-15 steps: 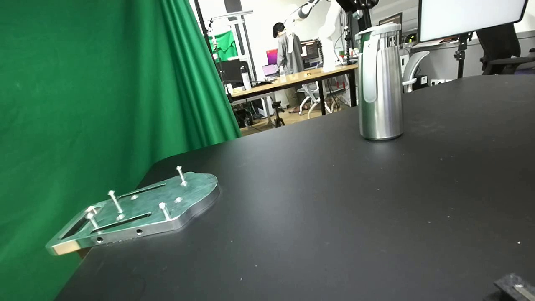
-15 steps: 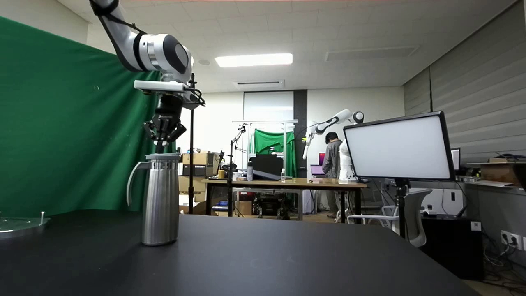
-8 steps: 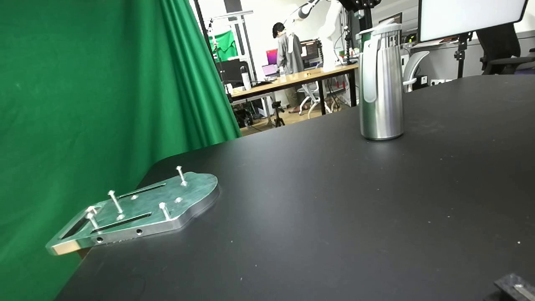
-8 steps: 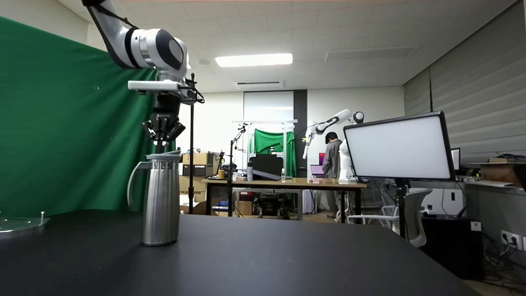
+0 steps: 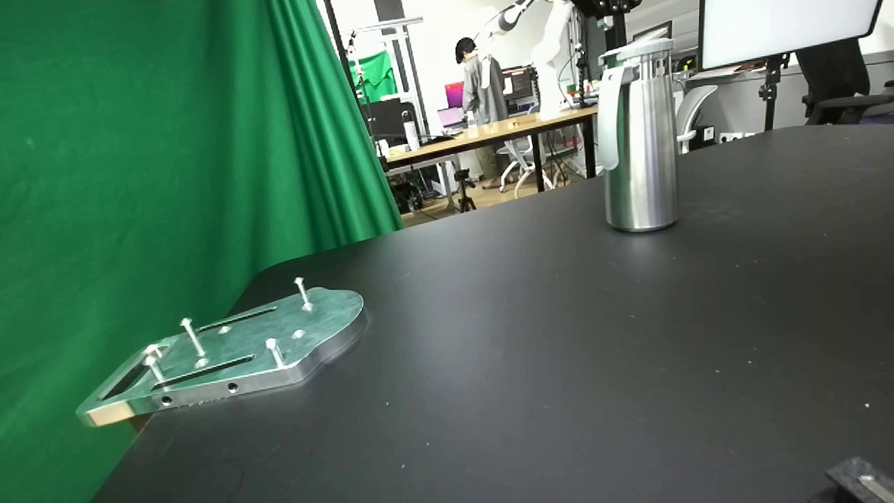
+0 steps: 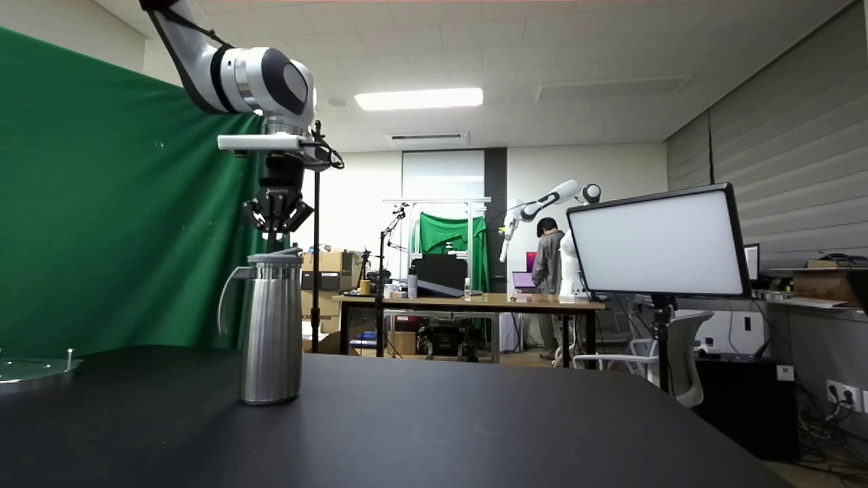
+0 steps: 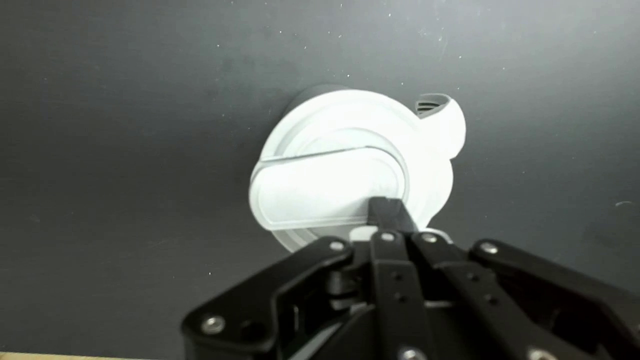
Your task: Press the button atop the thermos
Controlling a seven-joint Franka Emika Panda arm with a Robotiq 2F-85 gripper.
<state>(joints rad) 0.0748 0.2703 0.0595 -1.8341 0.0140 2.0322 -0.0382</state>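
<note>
The thermos (image 6: 271, 339) stands upright on the black table; it also shows in an exterior view (image 5: 641, 161). Its pale handle (image 6: 227, 298) points left there. In the wrist view I look down on its pale lid (image 7: 425, 165), which carries a long oval button (image 7: 320, 187). The button is tilted, its end away from the handle raised, as both exterior views show. My gripper (image 7: 389, 207) is shut and empty. Its fingertips appear to rest on the button's end nearer the handle. In an exterior view the gripper (image 6: 273, 242) points straight down onto the lid.
A flat pale-green plate with upright pegs (image 5: 237, 342) lies at the table's left edge. A green curtain (image 5: 174, 140) hangs beside it. A light panel (image 6: 654, 244) stands beyond the table. A small dark block (image 5: 862, 480) shows at the near right corner.
The button's end away from the handle has tilted up. The thermos has shifted slightly right in both exterior views and turned a little. My gripper has moved slightly right with it, staying shut.
</note>
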